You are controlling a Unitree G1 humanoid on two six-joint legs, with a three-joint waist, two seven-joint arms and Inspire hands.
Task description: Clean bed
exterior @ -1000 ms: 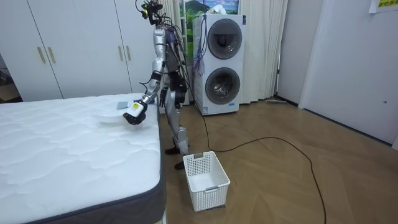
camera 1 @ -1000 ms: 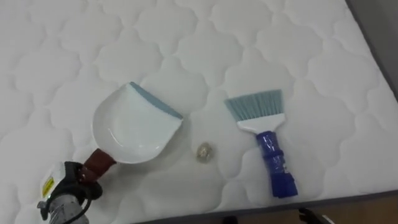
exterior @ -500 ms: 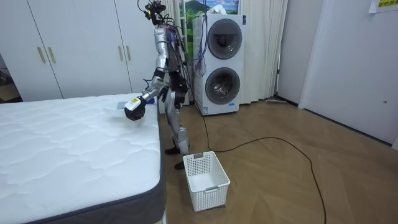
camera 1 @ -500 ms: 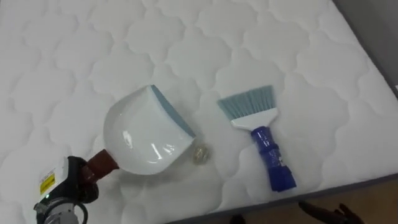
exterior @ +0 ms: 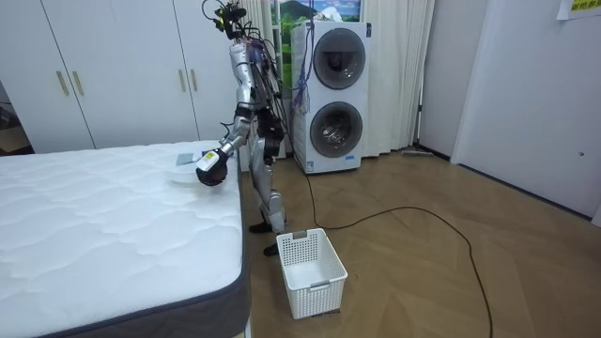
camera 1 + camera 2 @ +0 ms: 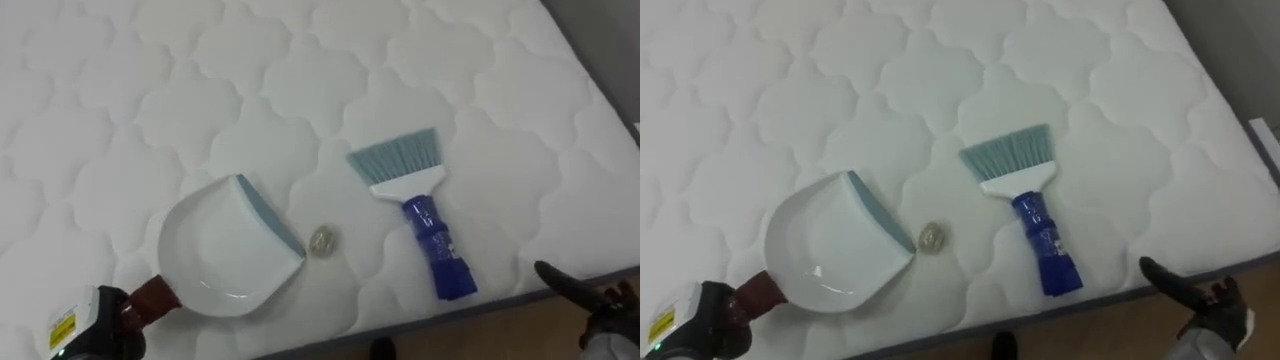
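White quilted mattress (image 6: 120,100) spreads under the work. Over it is a white dustpan (image 6: 225,255) with a grey-blue lip, its mouth turned to the robot's right. I cannot tell whether it rests on the quilting or sits just above it. At the dustpan's near-left end the left hand (image 6: 115,315) is clamped round the reddish-brown handle. A small crumpled ball of litter (image 6: 322,240) lies just right of the dustpan's lip. Farther right of the dustpan a hand brush (image 6: 420,215) lies flat, pale teal bristles pointing away from the robot and blue handle toward the mattress edge. Well right of the dustpan, past that edge, the right hand (image 6: 1200,300) hangs with straight fingers, holding nothing. In the room view a white laundry basket (image 5: 313,272) stands on the wooden floor, well apart from the dustpan.
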